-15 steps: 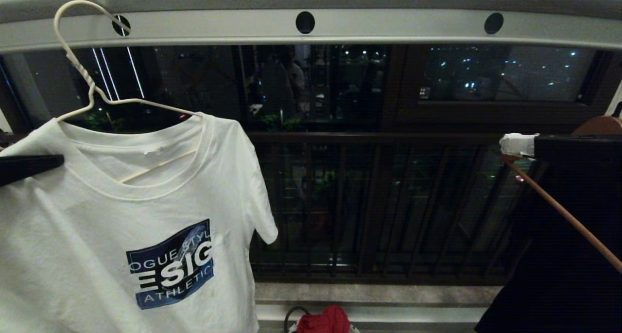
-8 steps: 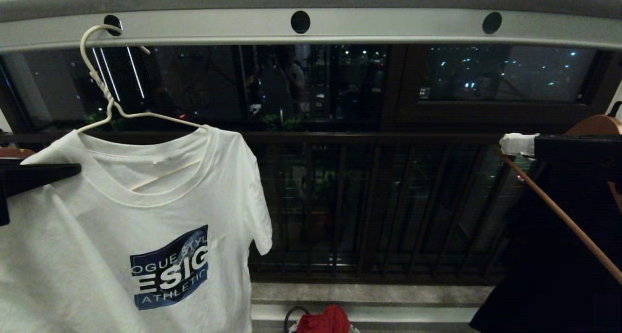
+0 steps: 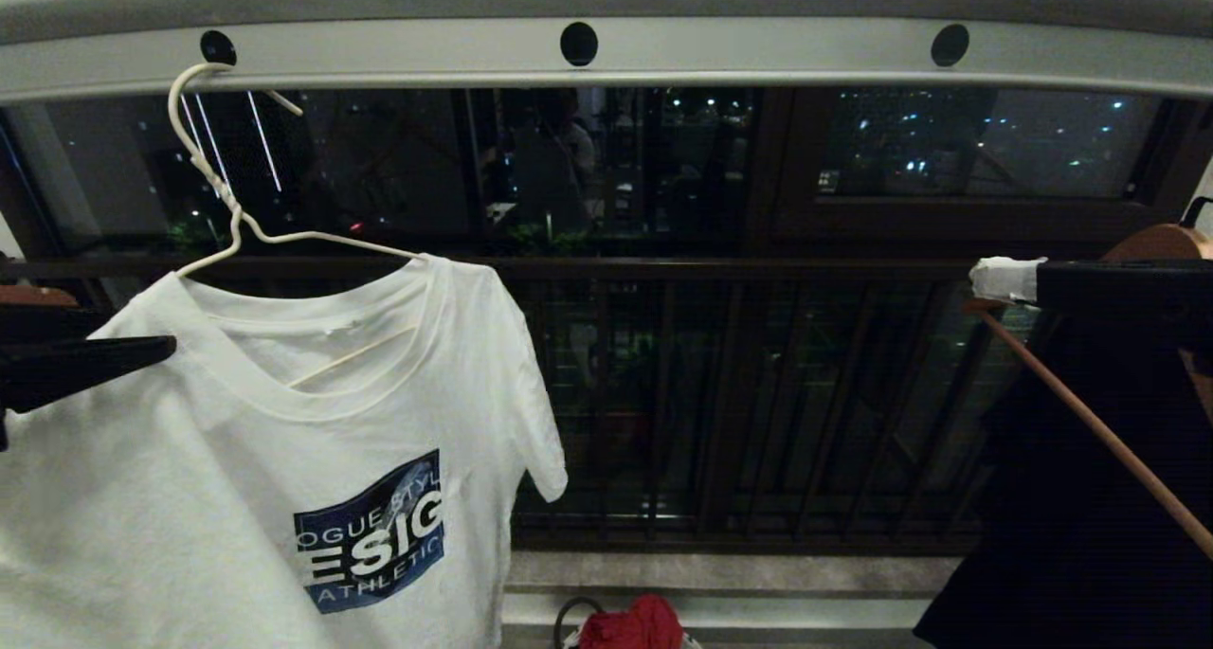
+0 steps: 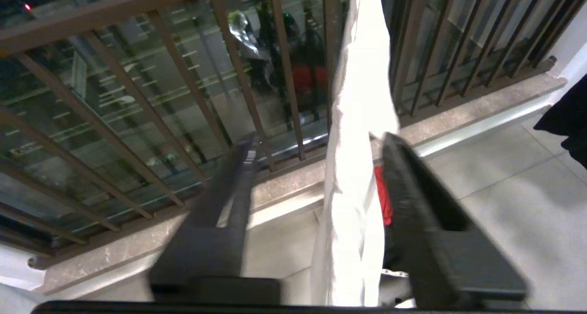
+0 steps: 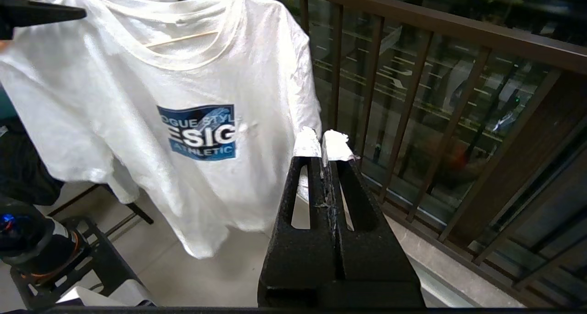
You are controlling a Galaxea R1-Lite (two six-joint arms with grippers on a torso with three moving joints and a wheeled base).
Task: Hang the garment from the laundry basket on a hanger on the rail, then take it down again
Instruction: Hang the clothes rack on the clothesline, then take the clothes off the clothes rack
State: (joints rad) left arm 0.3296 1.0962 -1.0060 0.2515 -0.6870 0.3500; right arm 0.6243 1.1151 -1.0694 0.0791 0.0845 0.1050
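Dropped from up over the rail (image 3: pixel 606 57), the hook of the hanger (image 3: pixel 248 235) now sits with its top against the rail's face, at the lower rim of the hole at about eleven o'clock in the head view, and the garment (image 3: pixel 284 459) has swung a little toward three o'clock with it. The hook bears on the rail. The left gripper (image 4: pixel 316 167) has meanwhile let go: in its wrist view the jaws stand apart with the shirt's edge hanging between them, the cloth lying against one finger and clear of the other.

This T-shirt looks light, soft and limp; it will sag, fold and swing from any single pinch, so the stiffer hold is judged to be the hanger's wire, at the twisted neck or the shoulder bar where it shows inside the collar. That wire is thin and painted, so it may slip in the pads or rock on its hook.

At three o'clock the right gripper (image 5: pixel 323 144) hangs clenched on nothing, its white-taped tips pressed together. Beside it a black garment (image 3: pixel 1090 497) drapes over a brown wooden hanger (image 3: pixel 1090 422). At six o'clock a red cloth (image 3: pixel 633 625) peeks up by a dark loop handle.
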